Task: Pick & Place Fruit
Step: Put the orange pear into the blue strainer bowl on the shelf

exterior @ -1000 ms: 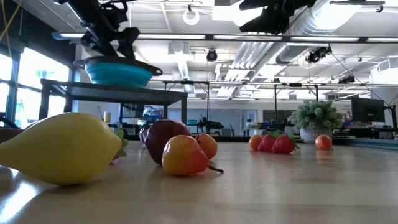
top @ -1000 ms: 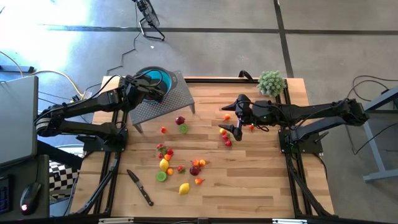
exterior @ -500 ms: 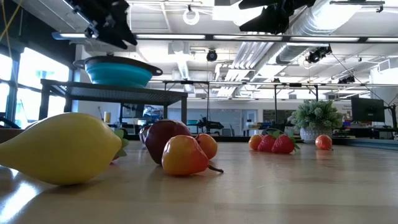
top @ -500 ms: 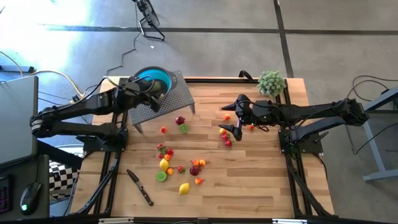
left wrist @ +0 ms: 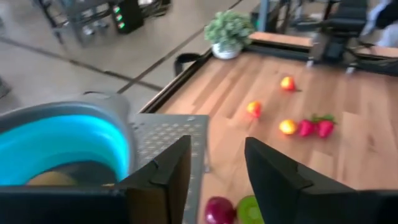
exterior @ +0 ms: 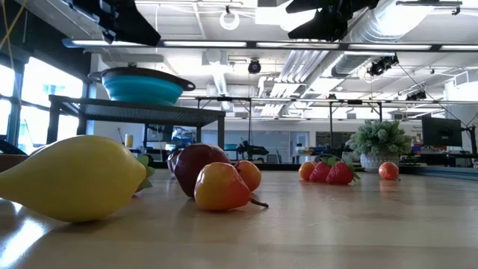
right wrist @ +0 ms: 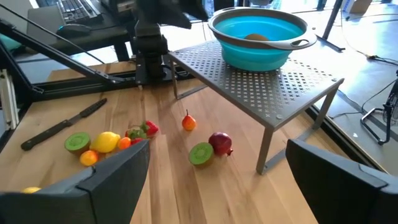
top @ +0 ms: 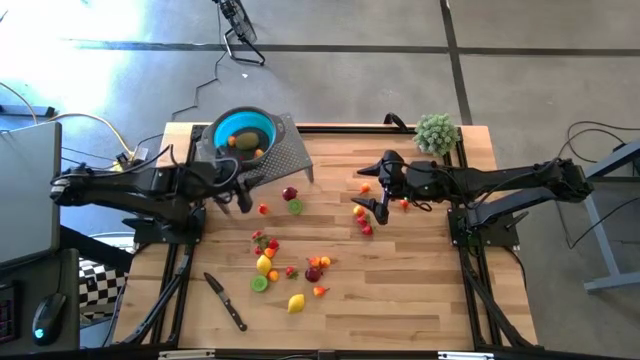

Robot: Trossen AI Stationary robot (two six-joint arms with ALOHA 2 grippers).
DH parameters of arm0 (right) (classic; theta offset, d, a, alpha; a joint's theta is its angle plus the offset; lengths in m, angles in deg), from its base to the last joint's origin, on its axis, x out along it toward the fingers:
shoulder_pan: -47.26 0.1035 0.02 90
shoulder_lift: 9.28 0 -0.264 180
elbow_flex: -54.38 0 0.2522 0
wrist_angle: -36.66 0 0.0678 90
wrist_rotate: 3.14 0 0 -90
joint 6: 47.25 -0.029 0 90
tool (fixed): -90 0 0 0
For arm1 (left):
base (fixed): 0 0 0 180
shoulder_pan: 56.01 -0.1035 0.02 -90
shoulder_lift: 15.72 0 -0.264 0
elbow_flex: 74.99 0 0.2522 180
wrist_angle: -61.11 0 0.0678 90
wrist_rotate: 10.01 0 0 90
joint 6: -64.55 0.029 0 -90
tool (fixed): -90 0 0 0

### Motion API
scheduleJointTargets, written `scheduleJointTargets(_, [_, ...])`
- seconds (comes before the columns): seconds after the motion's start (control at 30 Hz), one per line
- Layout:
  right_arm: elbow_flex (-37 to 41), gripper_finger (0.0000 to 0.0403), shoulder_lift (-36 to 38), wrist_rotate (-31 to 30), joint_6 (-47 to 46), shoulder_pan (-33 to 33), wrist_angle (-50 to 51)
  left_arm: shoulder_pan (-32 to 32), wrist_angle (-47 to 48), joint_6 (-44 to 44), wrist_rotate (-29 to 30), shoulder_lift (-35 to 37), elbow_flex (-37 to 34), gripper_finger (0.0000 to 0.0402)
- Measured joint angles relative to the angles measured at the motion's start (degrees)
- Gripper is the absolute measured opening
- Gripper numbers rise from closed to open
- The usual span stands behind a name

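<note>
Fruit (top: 290, 270): scattered across the bench (top: 420, 290); a couple already in the teal bowl (top: 243, 131).
Left gripper (top: 232, 196): beside the rack, jaws part-open, empty.
Right gripper (top: 378, 206): jaws wide, empty, above strawberries.
Handling: probably light, smooth, prone to roll; pinch across the middle.

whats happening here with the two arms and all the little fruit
The left of two robot arms is moving toy fruit into the teal bowl on a perforated metal stand. A couple of pieces already lie in the bowl. The left claw has pulled back from the bowl with nothing between its fingers. The right claw hangs open over the red and orange fruit. Most fruit is still on the table.
</note>
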Motion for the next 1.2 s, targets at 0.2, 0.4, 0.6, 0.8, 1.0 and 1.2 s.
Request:
scheduleJointTargets(0.2, [0.0,0.0368,0.0,0.3,0.0,0.0,0.0,3.9,-6.8,4.8,0.0,1.6,-4.6,0.0123])
scheduleJointTargets(0.4, [0.0,0.0368,0.0,0.4,0.0,0.0,0.1,7.6,-7.7,5.2,-0.6,2.2,-6.0,0.012])
scheduleJointTargets(0.6, [0.0,0.0368,0.0,0.4,0.0,0.0,0.1,11.2,-7.1,4.3,-8.4,2.2,-6.1,0.0119])
scheduleJointTargets(0.8, [0.0,0.0368,0.0,0.4,0.3,0.0,0.1,15.0,-7.0,-0.3,-6.7,2.1,-6.1,0.0119])
scheduleJointTargets(1.0, [0.0,0.0368,0.0,0.4,0.4,0.0,0.0,18.8,-3.3,-9.1,1.3,-0.1,-6.1,0.0119])
scheduleJointTargets(1.2, [0.0,0.0369,0.0,0.4,0.5,0.0,0.1,24.9,-4.2,-14.4,12.6,-6.1,-6.1,0.0119])
